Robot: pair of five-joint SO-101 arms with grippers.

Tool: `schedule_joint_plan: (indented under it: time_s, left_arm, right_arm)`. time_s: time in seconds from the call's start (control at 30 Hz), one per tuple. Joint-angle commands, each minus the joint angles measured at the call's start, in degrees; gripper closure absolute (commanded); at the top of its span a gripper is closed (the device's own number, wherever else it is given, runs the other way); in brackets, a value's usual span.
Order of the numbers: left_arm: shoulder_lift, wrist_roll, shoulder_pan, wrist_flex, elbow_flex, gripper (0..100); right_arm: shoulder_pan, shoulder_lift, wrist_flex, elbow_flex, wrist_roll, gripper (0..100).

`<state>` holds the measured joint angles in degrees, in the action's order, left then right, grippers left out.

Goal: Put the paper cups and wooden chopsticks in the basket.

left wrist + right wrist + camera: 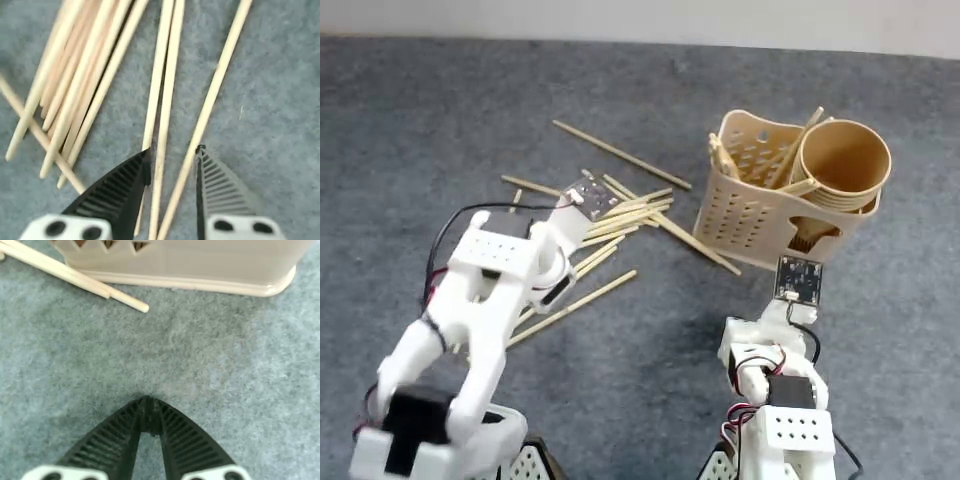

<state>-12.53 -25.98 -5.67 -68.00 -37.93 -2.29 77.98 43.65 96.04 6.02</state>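
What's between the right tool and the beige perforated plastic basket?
Right wrist view: mostly bare grey carpet from the shut right tool to the beige perforated plastic basket; the ends of wooden chopsticks lie close beside the basket's base.
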Motion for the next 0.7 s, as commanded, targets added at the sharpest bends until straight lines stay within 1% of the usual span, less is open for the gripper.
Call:
schedule_joint_plan:
  time_s: [0.0,0.5,0.57,0.67]
  left_arm:
    - [7.3,-0.4,2.0,0.6,8.5,85]
    - [29.1,-0.1,2.2,0.1,21.4,85]
    - [31.7,-0.4,2.0,-2.6,24.2,88]
    - [35.1,-0.4,1.6,-5.7,27.9,98]
  right_arm:
    - [-0.3,0.7,-1.1,5.4,0.4,99.2]
    - [-0.3,0.7,-1.1,5.4,0.4,99.2]
    - [-0.3,0.7,-1.1,5.4,0.4,99.2]
    - [-0.3,0.7,-1.1,5.4,0.4,99.2]
